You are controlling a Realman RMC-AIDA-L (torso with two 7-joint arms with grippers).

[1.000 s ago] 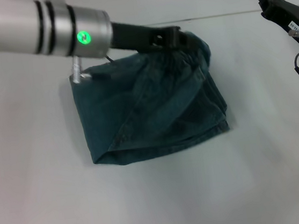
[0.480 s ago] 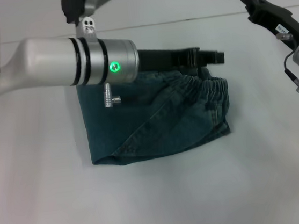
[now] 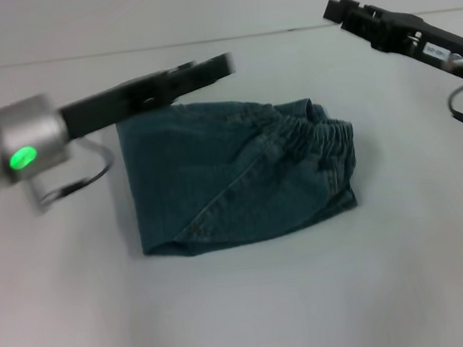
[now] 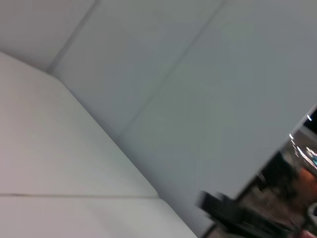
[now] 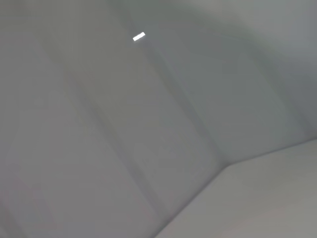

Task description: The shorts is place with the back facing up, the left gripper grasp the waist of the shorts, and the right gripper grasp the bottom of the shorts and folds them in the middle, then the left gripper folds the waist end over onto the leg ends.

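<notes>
Left gripper (image 3: pixel 223 60) hung over the far left corner of the shorts (image 3: pixel 232 178), clear of the cloth, holding nothing. Its black fingers pointed across toward the right side, blurred; couldn't tell if they were spread or pressed together. Its arm ran off the left side, silver wrist with a green light.

Right gripper (image 3: pixel 332 10) sat high at the far right, well apart from the shorts, white label on its black body, holding nothing. Tips pointed up and left. Whether they were parted I couldn't tell either.

Shorts lay on the white table (image 3: pixel 247 306), folded into a compact, roughly square bundle near the middle. Waist (image 3: pixel 315 135), the ruffled elastic band, was on top along the right part of the bundle, running to its right edge. A diagonal seam crossed the top layer from lower left up toward the waist. Near edge was a rolled fold; lower layers showed at the near right corner. Leg ends weren't visible from where I stood, covered by the top layer. No pockets or cartoon showing.

Left wrist camera caught only pale wall panels and a dark blurred shape in one corner. Right wrist camera caught only grey wall and a strip of pale surface. Neither saw the shorts.
</notes>
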